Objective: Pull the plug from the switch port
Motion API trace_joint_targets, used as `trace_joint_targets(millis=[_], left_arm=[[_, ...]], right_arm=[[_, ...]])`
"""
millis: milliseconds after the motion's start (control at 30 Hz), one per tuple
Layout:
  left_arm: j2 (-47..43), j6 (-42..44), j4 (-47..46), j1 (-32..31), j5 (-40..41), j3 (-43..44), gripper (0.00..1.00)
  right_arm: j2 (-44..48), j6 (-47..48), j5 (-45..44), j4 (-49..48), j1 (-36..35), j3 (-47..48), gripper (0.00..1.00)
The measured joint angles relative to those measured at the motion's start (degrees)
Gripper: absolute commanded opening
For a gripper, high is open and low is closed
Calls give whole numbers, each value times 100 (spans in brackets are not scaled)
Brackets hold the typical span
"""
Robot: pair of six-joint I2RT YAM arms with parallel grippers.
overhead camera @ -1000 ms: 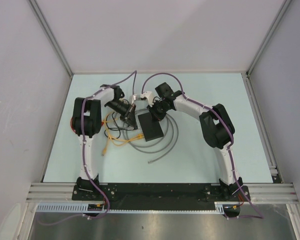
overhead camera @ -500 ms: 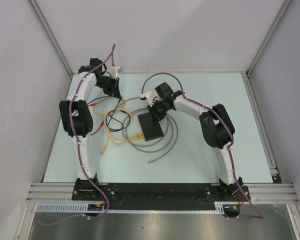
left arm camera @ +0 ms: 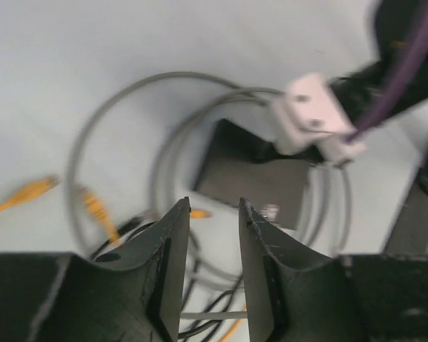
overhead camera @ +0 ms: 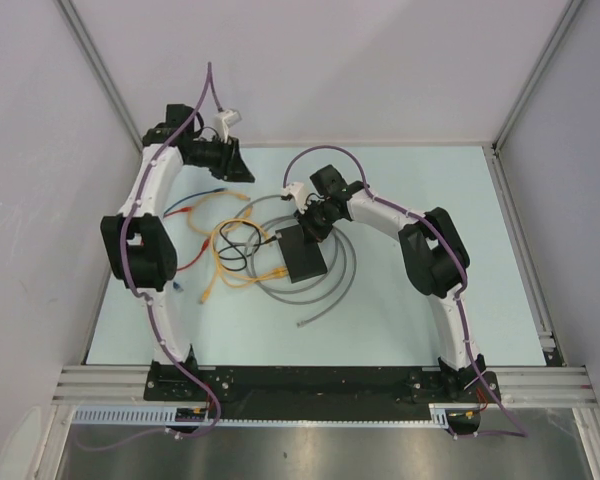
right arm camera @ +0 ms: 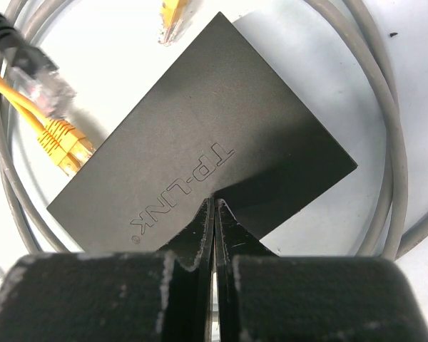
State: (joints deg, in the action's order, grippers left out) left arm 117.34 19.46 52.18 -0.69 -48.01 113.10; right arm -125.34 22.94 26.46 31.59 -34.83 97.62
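The switch [overhead camera: 302, 255] is a flat black box in the middle of the table, and my right wrist view shows its lettered top [right arm camera: 200, 135]. My right gripper [overhead camera: 311, 228] is shut, with its tips [right arm camera: 214, 201] pressing down on the top of the switch. My left gripper [overhead camera: 236, 162] is open and empty, raised at the far left, well away from the switch [left arm camera: 253, 178]. A black-booted clear plug [right arm camera: 44, 91] and a yellow plug [right arm camera: 63, 141] lie loose on the table beside the switch's edge. Its ports are hidden.
A grey cable [overhead camera: 332, 292] coils around the switch. Yellow cables [overhead camera: 228, 240], a black cable [overhead camera: 236, 258] and a red lead [overhead camera: 185, 212] lie tangled to its left. Metal rails run along the table's sides, with walls behind them.
My left arm has lifted and swung from the switch's far-left edge to the far left of the table. The cables shifted left. My right gripper stayed on the switch.
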Motion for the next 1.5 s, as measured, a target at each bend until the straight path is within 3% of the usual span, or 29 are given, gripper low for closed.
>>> trace_joint_targets(millis=[200,300,400,533,733,867,967,1200,1500], left_arm=[[-70,933,955,-584,-1231,-710,19],[13,1394,1290,-922,-1353,-1574,20],[26,1443,1178,-1027,-1416,-2334,22],[17,1215,570,-901,-1145,-2929,13],[306,1145,356,-964,-898,-2986,21],[455,935,39,-1021,-673,-3110,34],[452,669,-352,-1034,-570,-3296,39],[435,-55,-868,-1043,-693,-3532,37],[874,-98,-629,-1058,-1121,-3195,31]], right_arm=[[2,-2,-35,0,-13,0,0],[4,-13,-59,0,-20,-2,0],[11,-11,-66,-9,-22,-17,0],[22,-22,-111,-11,-24,-22,0],[26,-24,-125,-15,-28,-28,0],[28,-37,-138,-17,-31,-28,0],[31,-50,-173,-24,-37,-33,0],[31,-87,-175,-33,-31,-33,0],[15,-81,2,-7,46,-26,0]])
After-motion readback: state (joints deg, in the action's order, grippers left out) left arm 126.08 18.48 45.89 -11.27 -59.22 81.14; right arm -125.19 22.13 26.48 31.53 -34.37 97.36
